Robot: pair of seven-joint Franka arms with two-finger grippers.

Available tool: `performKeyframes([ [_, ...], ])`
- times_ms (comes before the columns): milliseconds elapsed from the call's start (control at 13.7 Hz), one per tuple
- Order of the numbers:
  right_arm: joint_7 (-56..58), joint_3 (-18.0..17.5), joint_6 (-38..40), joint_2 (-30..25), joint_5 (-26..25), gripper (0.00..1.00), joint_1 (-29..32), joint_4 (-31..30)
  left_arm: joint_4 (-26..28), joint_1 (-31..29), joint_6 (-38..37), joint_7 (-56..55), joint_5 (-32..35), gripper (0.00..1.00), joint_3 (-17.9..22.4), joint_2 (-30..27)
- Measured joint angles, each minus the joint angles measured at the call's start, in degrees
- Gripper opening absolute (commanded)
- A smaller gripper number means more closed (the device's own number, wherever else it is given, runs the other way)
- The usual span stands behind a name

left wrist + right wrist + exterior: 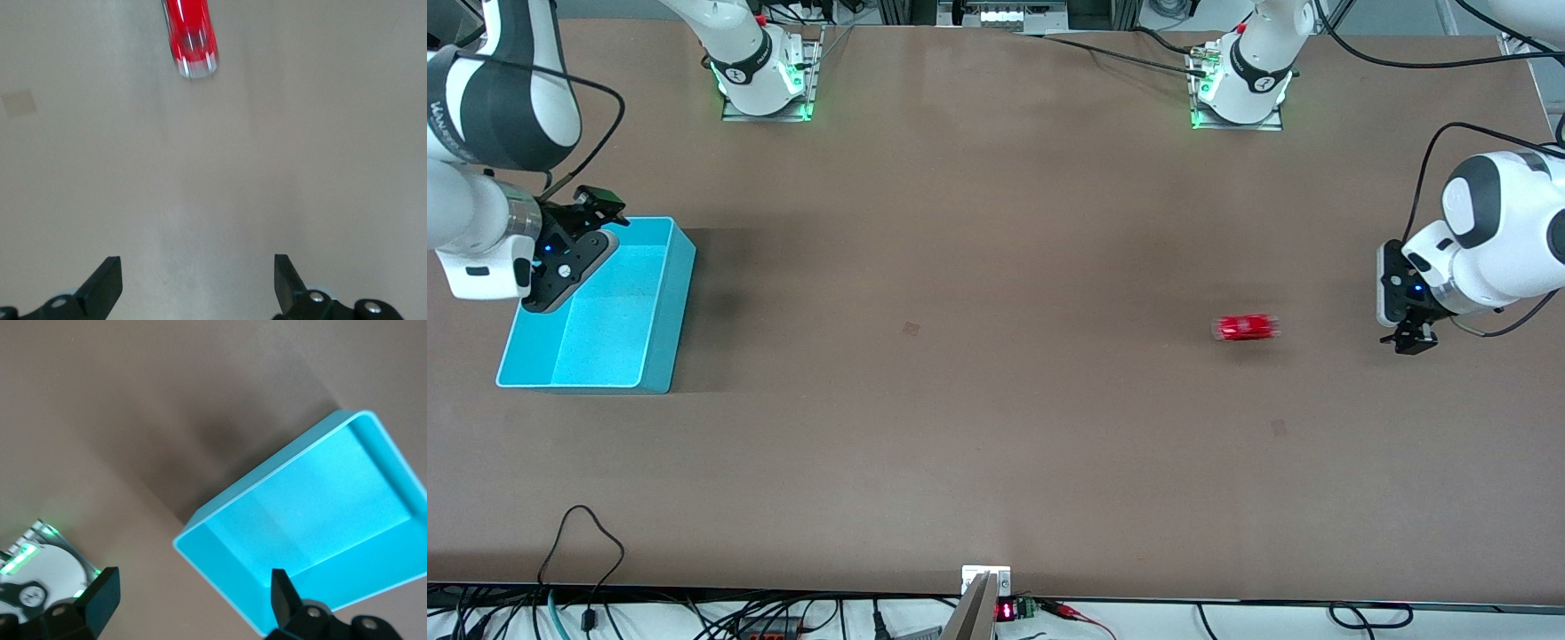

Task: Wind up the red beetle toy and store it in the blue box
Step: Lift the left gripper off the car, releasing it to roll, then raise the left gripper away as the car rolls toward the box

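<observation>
The red beetle toy (1247,327) lies blurred on bare tabletop (960,400) toward the left arm's end, at nine o'clock of the released, empty left gripper (1408,340), nothing between them, while the right gripper (569,262), also spread and empty, hangs over the blue box (660,338).

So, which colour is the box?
The blue box is cyan, clearest in the right wrist view.
</observation>
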State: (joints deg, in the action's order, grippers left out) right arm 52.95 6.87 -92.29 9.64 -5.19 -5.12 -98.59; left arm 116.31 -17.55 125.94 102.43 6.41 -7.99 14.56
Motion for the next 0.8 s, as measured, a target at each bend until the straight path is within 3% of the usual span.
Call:
performKeyframes([
  [438, 12.7, 0.1, -6.1, 1.1, -1.2, 1.00, 1.7, 0.0, -5.7, 3.1, 0.0, -5.6, -2.1, 1.00, -0.1, 0.1],
  [804, 19.4, 0.1, -8.7, 1.5, -2.1, 1.00, 1.7, -0.1, -9.0, 6.3, -0.1, -30.0, -3.2, 1.00, -0.1, 0.2],
])
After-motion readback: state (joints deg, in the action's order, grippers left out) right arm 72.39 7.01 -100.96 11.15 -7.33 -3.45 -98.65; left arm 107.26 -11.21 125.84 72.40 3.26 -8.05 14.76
